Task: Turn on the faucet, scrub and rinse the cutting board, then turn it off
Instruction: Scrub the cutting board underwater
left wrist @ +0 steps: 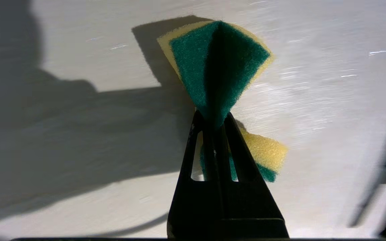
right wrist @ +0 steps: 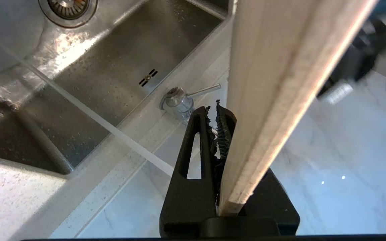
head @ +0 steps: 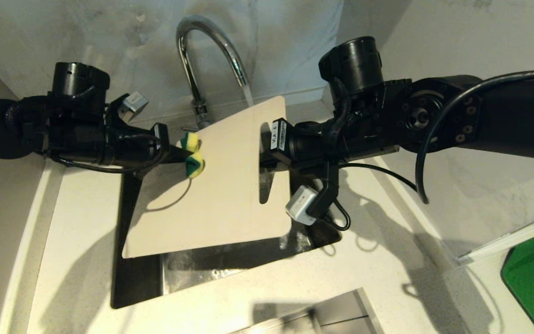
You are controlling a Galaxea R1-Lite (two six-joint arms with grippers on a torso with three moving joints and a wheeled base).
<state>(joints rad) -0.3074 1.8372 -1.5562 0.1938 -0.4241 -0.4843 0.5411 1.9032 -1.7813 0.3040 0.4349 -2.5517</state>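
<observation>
Scrubbing well means keeping my left gripper (head: 174, 153), pinching the sponge (head: 193, 155), flat against the cutting board (head: 220, 195) near its left edge, while my right gripper (head: 267, 160) clamps the slotted end, board tilted over the sink (head: 193, 269) under the faucet (head: 202, 60).

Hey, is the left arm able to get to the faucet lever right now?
Probably not yet. The left hand is shut on the sponge against the cutting board, whose raised edge lies between it and the faucet base.
</observation>
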